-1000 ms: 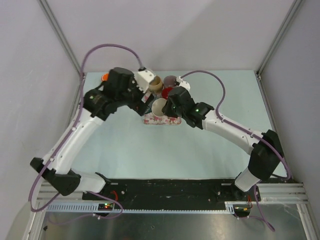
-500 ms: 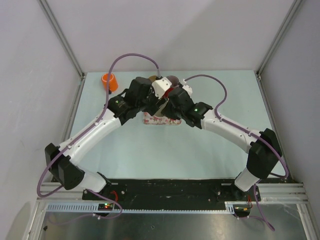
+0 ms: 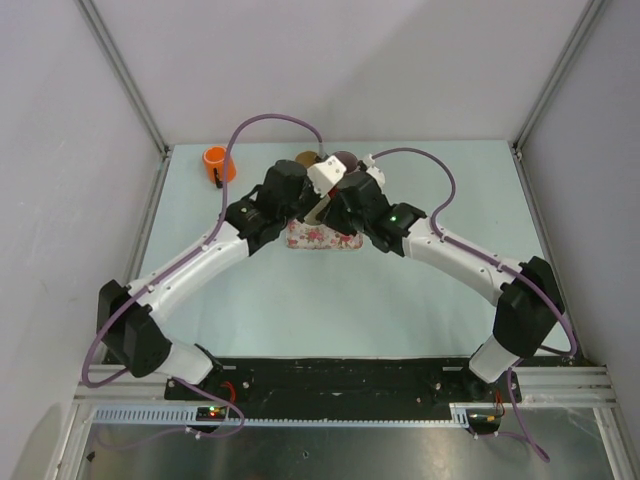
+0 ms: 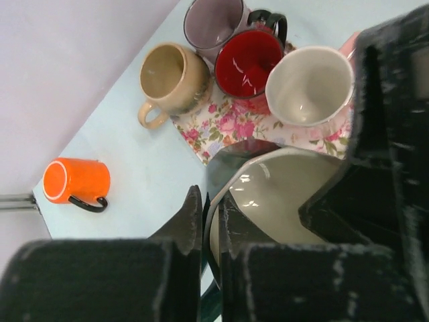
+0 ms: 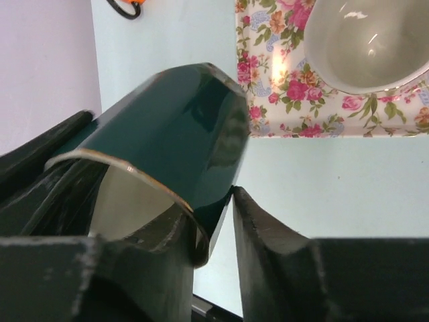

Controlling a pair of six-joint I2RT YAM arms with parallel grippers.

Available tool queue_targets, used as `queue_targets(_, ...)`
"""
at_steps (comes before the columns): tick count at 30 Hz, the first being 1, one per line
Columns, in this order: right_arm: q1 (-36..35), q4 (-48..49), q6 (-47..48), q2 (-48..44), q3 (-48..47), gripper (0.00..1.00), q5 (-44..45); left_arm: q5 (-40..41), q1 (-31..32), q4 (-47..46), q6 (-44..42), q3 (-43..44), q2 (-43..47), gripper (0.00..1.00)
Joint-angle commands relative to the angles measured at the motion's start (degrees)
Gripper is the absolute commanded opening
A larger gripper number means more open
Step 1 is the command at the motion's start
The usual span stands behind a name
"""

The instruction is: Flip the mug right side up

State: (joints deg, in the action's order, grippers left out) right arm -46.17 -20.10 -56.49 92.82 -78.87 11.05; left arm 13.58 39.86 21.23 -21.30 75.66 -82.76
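Two grippers share the dark green mug [image 5: 181, 127]: the left gripper [image 4: 209, 208] and the right gripper [image 5: 213, 213] each clamp its rim, fingers nearly closed, near the floral mat [image 5: 281, 100].

Tight squeeze over the floral mat [image 3: 318, 240]: both arms meet above it. The left gripper [image 4: 211, 209] and right gripper [image 5: 216, 213] have their jaws pinched on the green mug [image 5: 177, 127], which blocks the way down from overhead. The mat's far side is crowded with the tan mug [image 4: 173, 77], grey mug [image 4: 214, 23], red mug [image 4: 249, 62] and white mug [image 4: 310, 88]. The orange mug [image 3: 216, 162] sits well off to the mat's far left. On the mat's near side and to its right, the table [image 3: 320, 300] lies open.
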Motion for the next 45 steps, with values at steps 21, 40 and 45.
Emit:
queue_targets(21,11.42,-2.86,9.93,-11.42,4.28,0.64,-5.45,-17.11,-18.29,0.44,12.48,21.57,-27.92,0.00)
queue_targets(40,18.42,-3.04,15.28,-21.07,7.77,0.65,-0.61,-26.53,-23.24,2.74,15.19,33.07,-39.14,0.40)
queue_targets(45,19.22,-2.17,16.49,-20.62,7.77,0.65,-2.02,-26.40,-25.08,4.29,13.23,33.40,-34.33,0.81)
